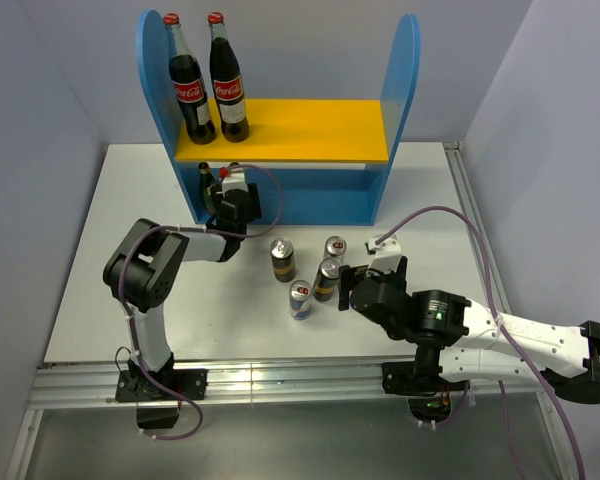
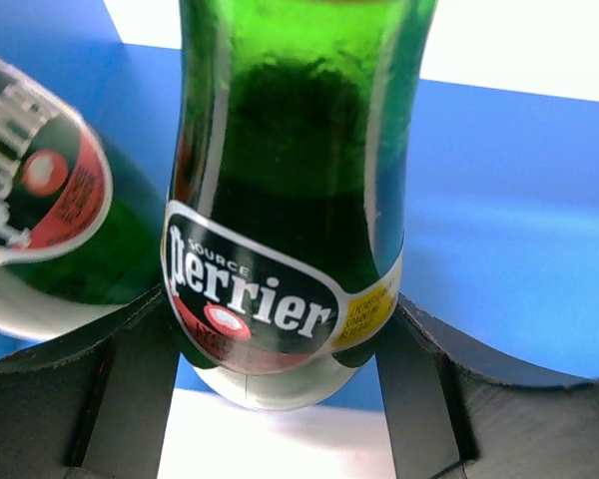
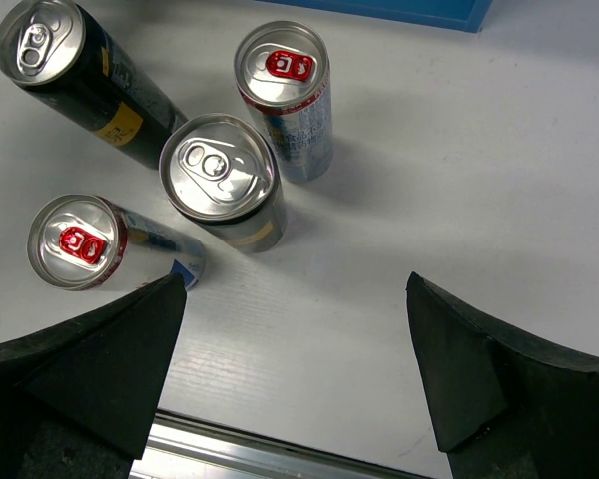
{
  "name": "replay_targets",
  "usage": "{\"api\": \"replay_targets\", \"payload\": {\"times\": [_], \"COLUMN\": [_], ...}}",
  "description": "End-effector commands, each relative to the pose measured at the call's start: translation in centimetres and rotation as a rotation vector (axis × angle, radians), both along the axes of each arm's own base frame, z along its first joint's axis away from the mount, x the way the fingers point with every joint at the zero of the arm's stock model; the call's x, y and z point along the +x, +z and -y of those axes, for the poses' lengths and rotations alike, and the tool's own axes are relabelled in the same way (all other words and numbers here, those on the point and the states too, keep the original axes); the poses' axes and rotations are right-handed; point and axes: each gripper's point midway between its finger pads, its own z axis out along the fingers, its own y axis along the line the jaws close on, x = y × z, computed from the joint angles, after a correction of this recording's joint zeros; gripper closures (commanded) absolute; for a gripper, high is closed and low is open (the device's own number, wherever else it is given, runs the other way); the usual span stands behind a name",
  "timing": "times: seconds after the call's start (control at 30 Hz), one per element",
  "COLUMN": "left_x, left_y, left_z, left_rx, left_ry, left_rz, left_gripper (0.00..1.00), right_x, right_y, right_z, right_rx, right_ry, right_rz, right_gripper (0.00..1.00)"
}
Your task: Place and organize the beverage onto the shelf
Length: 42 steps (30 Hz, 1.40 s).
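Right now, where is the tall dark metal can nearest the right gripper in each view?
Top external: the tall dark can stands mid-table, among four cans.
Left wrist: not in it.
Right wrist: left of centre, silver lid up.
Shared landmark: the blue shelf.

2 cola bottles on the shelf top left, 2 small bottles beneath; 4 cans before it.

L arm: black joint housings alternating w/ white links. R arm showing same scheme, green LED glowing on black housing. Purple cables trailing along both. Gripper fingers appearing matte black, grainy, wedge-shaped. White module sitting at R wrist.
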Motion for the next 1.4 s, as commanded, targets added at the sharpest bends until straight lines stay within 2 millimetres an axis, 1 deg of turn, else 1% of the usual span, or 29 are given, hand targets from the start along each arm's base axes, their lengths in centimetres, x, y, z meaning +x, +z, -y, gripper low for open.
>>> {"api": "replay_targets", "payload": {"times": [0.0,0.07,0.1,0.13,0.17,0.2,0.27,0.33,0.37,0.4,0.47,0.63,0.7,0.73,0.8,0.83,0.87,0.93,1.0,1.03,1.1,1.13,1.17,1.2,1.23,1.27,1.3,1.33,1.37], "left_x": [3.4,3.6,3.8,3.8,3.9,3.9,3.8,3.7,3.6,3.5,3.1,2.4,1.9,1.7,0.9,0.5,-0.1,-1.0,-2.1,-2.6,-3.7,-4.2,-5.1,-5.8,-6.4,-7.5,-8.3,-9.1,-10.0], "left_y": [6.6,6.4,6.6,6.5,6.3,6.4,6.5,6.5,6.5,6.6,7.0,7.4,7.3,7.7,7.4,7.9,7.6,8.4,8.4,9.0,9.3,10.3,9.8,11.1,11.3,11.2,11.1,12.5,12.7], "left_z": [-0.2,-0.3,-0.1,-0.2,-0.2,-0.2,-0.3,-0.4,-0.4,-0.4,-0.6,-0.4,-0.4,-0.5,-0.4,-0.4,-0.2,0.0,0.3,0.3,0.5,0.3,0.4,-0.1,-0.3,0.5,0.5,0.3,0.7], "left_rx": [-0.102,-0.107,-0.109,-0.105,-0.103,-0.102,-0.104,-0.105,-0.100,-0.102,-0.108,-0.118,-0.120,-0.127,-0.117,-0.119,-0.111,-0.117,-0.111,-0.116,-0.117,-0.131,-0.115,-0.117,-0.109,-0.102,-0.092,-0.122,-0.132], "left_ry": [0.078,0.082,0.071,0.077,0.076,0.078,0.080,0.080,0.075,0.075,0.070,0.055,0.050,0.051,0.051,0.054,0.053,0.046,0.039,0.041,0.035,0.039,0.038,0.070,0.081,0.066,0.066,0.072,0.062], "left_rz": [0.190,0.187,0.190,0.183,0.181,0.186,0.186,0.185,0.182,0.181,0.193,0.179,0.172,0.179,0.165,0.171,0.162,0.171,0.164,0.168,0.162,0.176,0.151,0.173,0.172,0.168,0.158,0.178,0.174], "left_gripper": [0.88,0.67,0.61,0.49,0.44,0.35,0.32,0.21,0.18,0.08,0.02,0.01,0.01,0.01,0.01,0.01,0.01,0.01,0.01,0.01,0.01,0.01,0.01,0.01,0.01,0.01,0.01,0.01,0.01], "right_x": [0.3,0.3,0.3,0.3,0.3,0.3,0.3,0.3,0.3,0.3,0.3,0.3,0.3,0.4,0.3,0.4,0.3,0.4,0.4,0.4,0.4,0.4,0.4,0.4,0.4,0.4,0.4,0.4,0.4], "right_y": [0.7,0.6,0.7,0.6,0.6,0.6,0.6,0.6,0.6,0.6,0.6,0.7,0.7,0.7,0.8,0.7,0.8,0.8,0.8,0.8,0.7,0.8,0.8,0.9,0.9,0.9,0.9,0.8,0.8], "right_z": [0.2,0.2,0.2,0.2,0.2,0.2,0.2,0.3,0.2,0.3,0.3,0.4,0.4,0.4,0.4,0.4,0.4,0.4,0.5,0.4,0.4,0.5,0.6,0.6,0.6,0.6,0.6,0.6,0.6], "right_rx": [0.013,0.011,0.015,0.010,0.013,0.010,0.009,0.010,0.011,0.010,0.012,0.011,0.011,0.011,0.015,0.012,0.013,0.015,0.012,0.013,0.013,0.012,0.013,0.016,0.017,0.015,0.018,0.016,0.016], "right_ry": [-0.027,-0.027,-0.029,-0.027,-0.028,-0.030,-0.029,-0.031,-0.030,-0.031,-0.031,-0.035,-0.037,-0.038,-0.039,-0.040,-0.036,-0.040,-0.040,-0.041,-0.040,-0.042,-0.045,-0.047,-0.046,-0.047,-0.047,-0.044,-0.044], "right_rz": [0.027,0.027,0.026,0.024,0.024,0.025,0.024,0.025,0.024,0.025,0.025,0.028,0.028,0.029,0.030,0.030,0.030,0.031,0.030,0.032,0.031,0.033,0.035,0.035,0.036,0.036,0.037,0.034,0.034], "right_gripper": [0.01,0.01,0.01,0.01,0.01,0.01,0.01,0.01,0.01,0.01,0.01,0.01,0.01,0.01,0.01,0.01,0.01,0.01,0.01,0.01,0.01,0.01,0.01,0.01,0.01,0.01,0.01,0.01,0.01]}}
